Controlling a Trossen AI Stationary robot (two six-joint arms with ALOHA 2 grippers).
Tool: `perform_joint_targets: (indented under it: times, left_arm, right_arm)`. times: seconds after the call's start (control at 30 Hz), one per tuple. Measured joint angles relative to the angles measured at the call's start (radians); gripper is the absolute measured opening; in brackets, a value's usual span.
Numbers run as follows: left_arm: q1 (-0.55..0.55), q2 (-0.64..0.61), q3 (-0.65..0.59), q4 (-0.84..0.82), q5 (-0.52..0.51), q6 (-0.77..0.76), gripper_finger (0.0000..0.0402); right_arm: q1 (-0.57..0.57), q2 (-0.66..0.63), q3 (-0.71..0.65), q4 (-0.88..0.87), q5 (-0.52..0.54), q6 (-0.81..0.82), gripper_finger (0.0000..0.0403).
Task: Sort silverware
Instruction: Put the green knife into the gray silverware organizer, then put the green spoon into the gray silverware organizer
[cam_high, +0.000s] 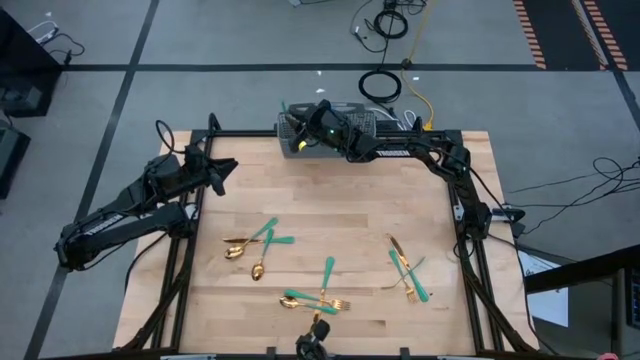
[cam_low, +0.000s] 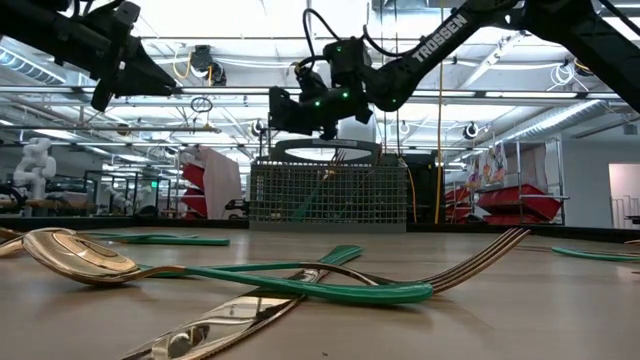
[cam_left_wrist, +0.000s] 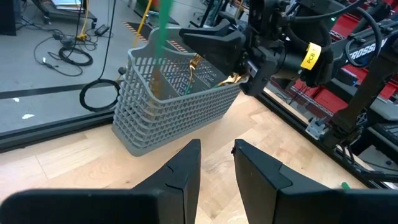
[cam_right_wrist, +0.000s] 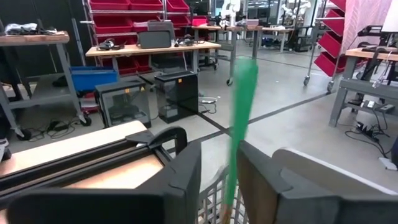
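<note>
The grey wire-mesh basket (cam_high: 291, 143) stands at the table's far edge. My right gripper (cam_high: 303, 124) hovers over it, open. A blurred teal handle (cam_right_wrist: 240, 118) stands upright between its fingers, with its lower end in the basket (cam_left_wrist: 168, 106), where gold heads (cam_left_wrist: 195, 64) show. Several gold-headed, teal-handled pieces lie flat on the table: spoons (cam_high: 250, 250) at the left, forks (cam_high: 318, 298) near the near edge, and a crossed group (cam_high: 408, 270) at the right. My left gripper (cam_left_wrist: 217, 163) is open, above the table's far left part, pointing at the basket. My right gripper has the teal handle (cam_right_wrist: 236, 162) upright in the gap between its open fingers, close beside one finger (cam_right_wrist: 258, 180). Whether that finger touches the handle I cannot tell; the handle is blurred. My left gripper touches nothing.
A black frame rail (cam_high: 330, 133) runs along the table's far edge beside the basket. Bare wood (cam_high: 330, 200) lies between the basket and the scattered pieces. In the low view a spoon (cam_low: 70, 258), a fork (cam_low: 480, 255) and a knife (cam_low: 220, 325) lie close to the near edge.
</note>
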Motion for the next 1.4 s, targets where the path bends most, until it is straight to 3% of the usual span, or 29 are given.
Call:
perform_joint_targets:
  times: [0.2,0.33,0.43,0.6,0.77,0.97,1.1,1.4]
  left_arm:
    - [0.000,0.000,0.000,0.000,0.000,0.000,0.0102]
    - [0.000,0.000,0.000,0.000,0.006,0.000,0.0102]
    - [0.000,0.000,0.000,-0.007,0.057,-0.001,0.0102]
    - [0.000,0.000,0.000,-0.095,0.165,-0.026,0.0102]
    - [0.000,0.007,0.000,-0.215,0.249,-0.082,0.0102]
    - [-0.042,0.071,0.000,-0.344,0.331,-0.134,0.0102]
    - [-0.105,0.155,0.000,-0.349,0.328,-0.157,0.0102]
    - [-0.351,0.436,0.000,-0.313,0.209,-0.362,0.0102]
  right_arm:
    - [0.010,-0.033,0.000,0.029,-0.034,-0.001,0.0113]
    - [0.049,-0.130,0.001,-0.005,-0.169,-0.044,0.0113]
    - [0.095,-0.205,0.002,-0.196,-0.304,-0.108,0.0114]
    - [0.181,-0.256,0.002,-0.563,-0.441,-0.205,0.0114]
    - [0.246,-0.240,0.001,-0.745,-0.439,-0.257,0.0114]
    - [0.243,-0.253,0.000,-0.857,-0.434,-0.188,0.0114]
    - [0.234,-0.284,0.000,-0.925,-0.431,-0.163,0.0114]
    - [0.228,-0.371,0.000,-1.081,-0.355,-0.196,0.0114]
